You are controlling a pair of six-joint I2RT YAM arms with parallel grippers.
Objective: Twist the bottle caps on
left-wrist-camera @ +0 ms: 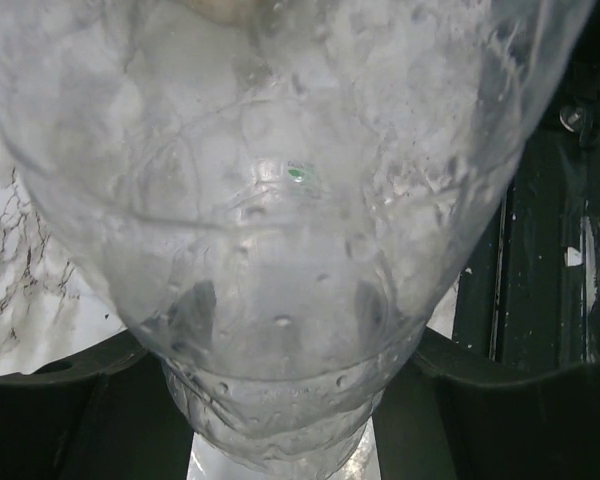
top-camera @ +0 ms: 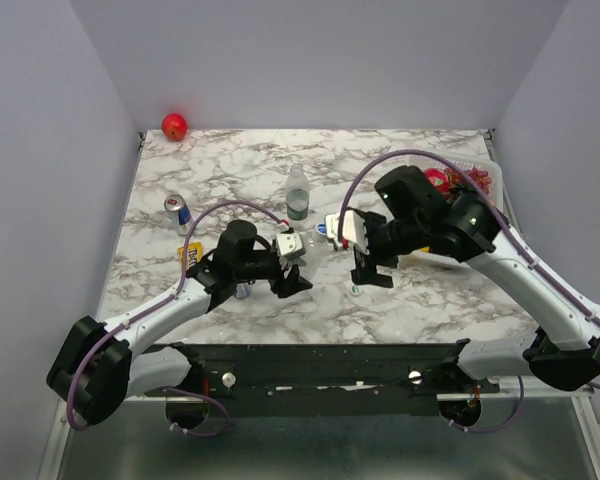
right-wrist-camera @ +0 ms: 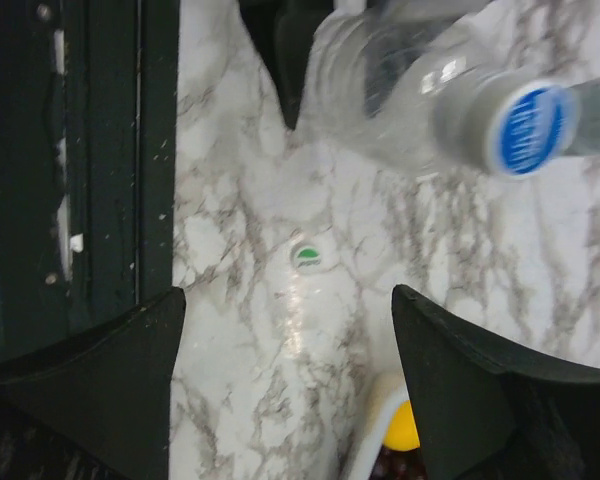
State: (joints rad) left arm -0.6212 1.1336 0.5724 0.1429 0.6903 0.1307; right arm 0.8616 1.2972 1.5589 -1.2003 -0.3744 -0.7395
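My left gripper (left-wrist-camera: 280,400) is shut on the plain clear bottle (left-wrist-camera: 280,200), which fills the left wrist view. In the right wrist view that bottle (right-wrist-camera: 380,80) lies tilted at the top, with the white and blue cap (right-wrist-camera: 525,125) sitting on its neck. I cannot tell how tightly the cap is on. The white cap with the green mark (right-wrist-camera: 307,257) lies loose on the marble. My right gripper (right-wrist-camera: 290,370) is open and empty above the marble, high above that cap. The green-label bottle (top-camera: 297,195) stands upright behind both grippers (top-camera: 295,280) (top-camera: 372,275).
A silver-blue can (top-camera: 177,212) and a yellow packet (top-camera: 190,252) are at the left. A red ball (top-camera: 174,126) sits in the far left corner. A white tray (top-camera: 490,165) holding red items is at the far right. A yellow item (right-wrist-camera: 400,430) lies by the right finger.
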